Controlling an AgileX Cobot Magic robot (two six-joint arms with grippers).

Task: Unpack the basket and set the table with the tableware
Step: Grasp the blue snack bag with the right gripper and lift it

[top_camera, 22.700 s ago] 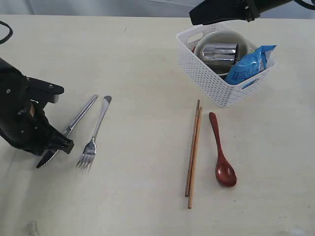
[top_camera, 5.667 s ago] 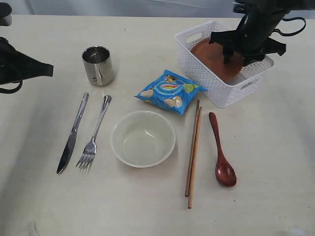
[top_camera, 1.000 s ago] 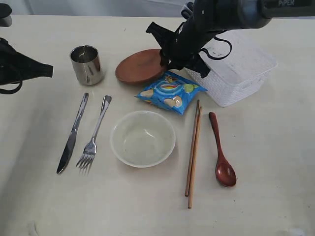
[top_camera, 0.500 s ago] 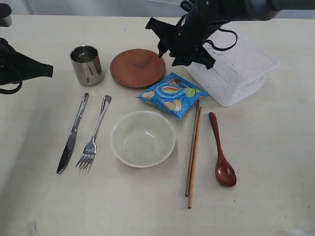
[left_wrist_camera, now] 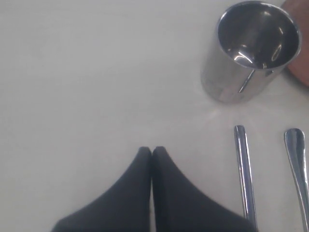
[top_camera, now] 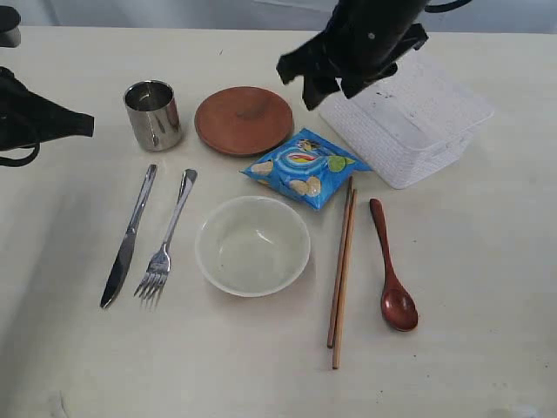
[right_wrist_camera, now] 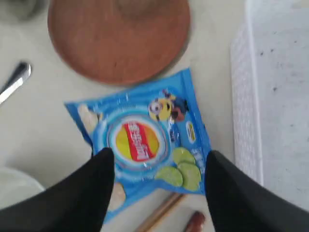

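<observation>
Now, with the right gripper (right_wrist_camera: 159, 155) hanging wide open and empty over the snack bag (right_wrist_camera: 140, 140), the brown plate (right_wrist_camera: 118, 38) lying flat on the tabletop (top_camera: 261, 366) just ahead of it, I'm aiming to go down and grasp the bag, clearing the basket (right_wrist_camera: 280, 72) alongside.

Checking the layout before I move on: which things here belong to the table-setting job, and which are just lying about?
Job: basket, knife, fork, chopsticks, spoon, bowl, cup, plate, snack bag.
Lying about: nothing.
</observation>
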